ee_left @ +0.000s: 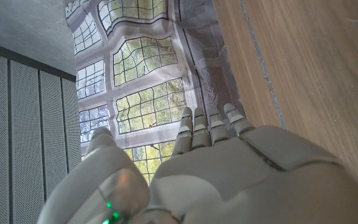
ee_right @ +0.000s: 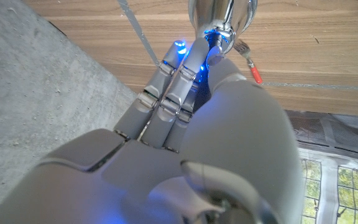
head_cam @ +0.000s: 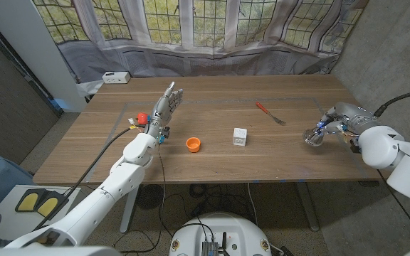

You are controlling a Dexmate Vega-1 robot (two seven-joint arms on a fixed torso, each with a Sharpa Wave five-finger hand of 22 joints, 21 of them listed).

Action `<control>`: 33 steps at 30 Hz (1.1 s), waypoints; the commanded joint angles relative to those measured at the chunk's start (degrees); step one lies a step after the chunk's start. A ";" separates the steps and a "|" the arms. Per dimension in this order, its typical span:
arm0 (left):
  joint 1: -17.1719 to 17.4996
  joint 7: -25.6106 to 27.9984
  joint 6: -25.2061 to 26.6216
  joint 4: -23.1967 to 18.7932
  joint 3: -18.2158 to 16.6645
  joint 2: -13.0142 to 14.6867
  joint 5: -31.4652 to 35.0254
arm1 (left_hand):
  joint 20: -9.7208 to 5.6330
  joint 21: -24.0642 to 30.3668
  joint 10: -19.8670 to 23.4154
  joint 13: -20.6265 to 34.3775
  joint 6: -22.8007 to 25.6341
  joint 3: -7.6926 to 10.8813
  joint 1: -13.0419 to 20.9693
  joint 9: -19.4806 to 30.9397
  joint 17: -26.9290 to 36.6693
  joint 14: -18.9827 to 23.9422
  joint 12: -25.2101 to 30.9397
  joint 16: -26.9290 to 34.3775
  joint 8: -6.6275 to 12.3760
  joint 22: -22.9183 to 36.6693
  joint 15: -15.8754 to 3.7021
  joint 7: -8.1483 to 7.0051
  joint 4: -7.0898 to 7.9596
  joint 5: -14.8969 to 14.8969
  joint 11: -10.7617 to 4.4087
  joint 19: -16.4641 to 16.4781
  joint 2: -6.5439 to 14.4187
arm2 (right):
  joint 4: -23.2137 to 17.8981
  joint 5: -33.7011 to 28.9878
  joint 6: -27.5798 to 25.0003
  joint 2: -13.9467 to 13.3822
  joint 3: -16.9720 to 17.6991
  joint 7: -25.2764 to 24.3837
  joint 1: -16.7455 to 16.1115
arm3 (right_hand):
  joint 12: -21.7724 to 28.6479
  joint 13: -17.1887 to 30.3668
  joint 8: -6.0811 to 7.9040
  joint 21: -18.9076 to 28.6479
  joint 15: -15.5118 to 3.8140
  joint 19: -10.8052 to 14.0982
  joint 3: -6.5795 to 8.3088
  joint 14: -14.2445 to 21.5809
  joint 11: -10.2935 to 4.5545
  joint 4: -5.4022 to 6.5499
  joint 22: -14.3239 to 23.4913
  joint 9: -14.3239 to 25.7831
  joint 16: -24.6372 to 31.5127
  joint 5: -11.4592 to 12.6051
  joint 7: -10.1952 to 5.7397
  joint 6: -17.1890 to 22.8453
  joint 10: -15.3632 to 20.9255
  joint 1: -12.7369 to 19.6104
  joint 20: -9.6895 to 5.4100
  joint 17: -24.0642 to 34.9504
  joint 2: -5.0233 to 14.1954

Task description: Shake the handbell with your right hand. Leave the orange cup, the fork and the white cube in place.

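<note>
The right hand [head_cam: 331,125] appears to be grasping the shiny chrome handbell [head_cam: 313,136] at the wooden surface's [head_cam: 212,160] right end, so shaking comes next, clear of the red-handled fork [head_cam: 269,113].

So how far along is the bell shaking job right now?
Done: the right hand grips the handbell at the table's right side. In hand: holding it; one frame can't show shaking. Left: the shake itself. The orange cup, fork and white cube sit apart, untouched.
</note>
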 commanded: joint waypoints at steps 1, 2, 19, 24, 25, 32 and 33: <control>1.98 0.28 0.23 -2.94 -0.79 1.41 -0.25 | 0.17 0.12 0.56 0.29 0.31 0.18 0.44 0.11 0.10 0.31 -0.22 -0.07 -0.27 0.10 0.01 -0.05 -0.17 -0.11 0.30 0.32 0.52 | -0.06 -1.65 1.97 -0.68 -4.32 1.51 6.05 | 2.17 5.84 0.24 0.51 0.13 -0.44 -0.42 -0.31 1.14 -0.02 0.18 0.20 -0.27 0.65 -0.14 -0.17 1.52 0.16 -0.20 0.52 0.87; 2.21 0.36 0.21 -3.26 -0.96 1.64 -0.23 | 0.16 0.12 0.59 0.29 0.27 0.18 0.44 0.11 0.10 0.31 -0.21 -0.07 -0.28 0.10 0.02 -0.06 -0.17 -0.11 0.30 0.32 0.52 | -0.13 -1.74 2.01 -0.75 -4.75 1.42 6.56 | 2.15 5.91 0.20 0.56 0.16 -0.50 -0.49 -0.38 0.73 0.02 0.17 0.19 -0.40 0.67 -0.21 -0.24 1.43 0.16 -0.25 0.59 0.92; 1.76 -2.47 -1.21 -1.58 -2.06 2.58 -1.62 | 0.22 0.09 0.76 0.30 0.43 0.23 0.45 0.12 0.10 0.39 -0.20 -0.08 -0.24 0.10 -0.03 -0.11 -0.21 -0.12 0.08 0.30 0.56 | 0.86 -1.78 7.42 1.49 -12.27 -2.21 15.58 | 1.98 6.83 0.36 1.12 -0.05 -1.12 -1.18 -0.86 0.83 0.11 0.09 0.99 -1.65 0.85 -0.45 -0.85 0.43 0.65 -0.39 1.47 1.30; 1.66 -3.20 -1.19 -1.49 -2.27 2.95 -2.04 | 0.24 0.09 0.77 0.30 0.39 0.26 0.45 0.12 0.10 0.42 -0.22 -0.08 -0.26 0.10 -0.05 -0.17 -0.22 -0.13 0.07 0.34 0.57 | 2.27 -2.95 12.40 2.83 -14.07 -4.61 16.57 | 1.96 7.06 0.31 1.27 0.14 -1.35 -1.48 -0.91 0.68 0.32 0.07 0.97 -1.95 0.86 -0.51 -0.89 0.26 0.50 -0.38 1.74 1.41; 1.58 -3.20 -1.34 -1.53 -2.28 3.06 -1.78 | 0.30 0.08 0.79 0.30 0.36 0.26 0.45 0.12 0.10 0.46 -0.22 -0.07 -0.28 0.10 -0.02 -0.15 -0.23 -0.13 0.18 0.31 0.57 | 2.60 -2.96 13.67 3.43 -14.10 -5.09 16.53 | 1.99 7.14 0.29 1.32 0.09 -1.35 -1.52 -0.91 0.64 0.33 0.06 0.99 -2.02 0.87 -0.45 -0.96 0.26 0.53 -0.39 1.80 1.46; 0.51 -4.52 -1.98 -0.09 -2.11 2.56 -2.24 | 0.27 0.08 0.75 0.30 0.51 0.29 0.45 0.12 0.10 0.46 -0.26 -0.08 -0.23 0.10 -0.04 -0.24 -0.24 -0.13 -0.01 0.33 0.59 | 5.33 -2.55 22.13 6.65 -14.94 -5.91 17.75 | 1.97 7.34 0.34 1.53 0.02 -1.48 -1.75 -0.87 0.69 0.31 0.04 1.12 -2.33 0.92 -0.61 -0.99 0.18 0.71 -0.48 2.12 1.53; 0.37 -4.62 -2.02 0.11 -2.04 2.51 -2.19 | 0.27 0.07 0.77 0.30 0.52 0.29 0.45 0.12 0.10 0.46 -0.26 -0.09 -0.23 0.10 -0.08 -0.21 -0.24 -0.13 0.02 0.32 0.60 | 5.68 -2.50 23.05 6.89 -15.19 -5.70 18.19 | 2.00 7.40 0.36 1.54 0.06 -1.58 -1.83 -0.84 0.74 0.36 0.04 1.17 -2.37 0.91 -0.62 -1.02 0.21 0.66 -0.46 2.19 1.54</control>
